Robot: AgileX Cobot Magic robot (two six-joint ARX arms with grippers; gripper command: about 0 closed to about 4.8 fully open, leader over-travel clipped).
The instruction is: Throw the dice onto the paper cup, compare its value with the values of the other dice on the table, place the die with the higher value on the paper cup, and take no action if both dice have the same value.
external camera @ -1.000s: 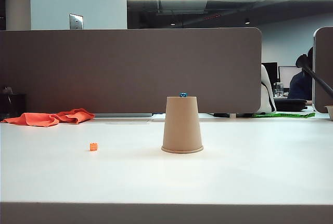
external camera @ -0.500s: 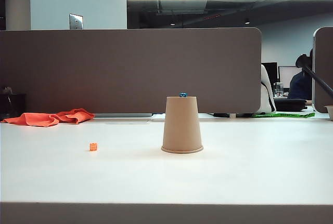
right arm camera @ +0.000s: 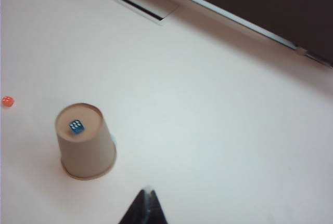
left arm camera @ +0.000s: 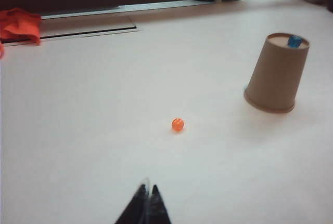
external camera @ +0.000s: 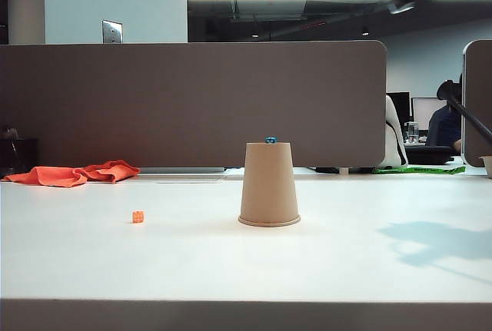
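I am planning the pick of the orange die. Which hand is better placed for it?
Probably the left hand: shut, it points at the orange die across bare table. The right hand, also shut, has the paper cup in between.

From my remote station I count one paper cup (external camera: 269, 185), standing upside down on one white table (external camera: 246, 269), and two dice in all: one blue die (external camera: 270, 140) on the cup's upturned base and one orange die (external camera: 137, 216) on the tabletop. I log one orange-red cloth (external camera: 73, 173) at the far edge. Two grippers are in frame, the left gripper (left arm camera: 147, 208) and the right gripper (right arm camera: 146, 211), each with fingers pressed together.
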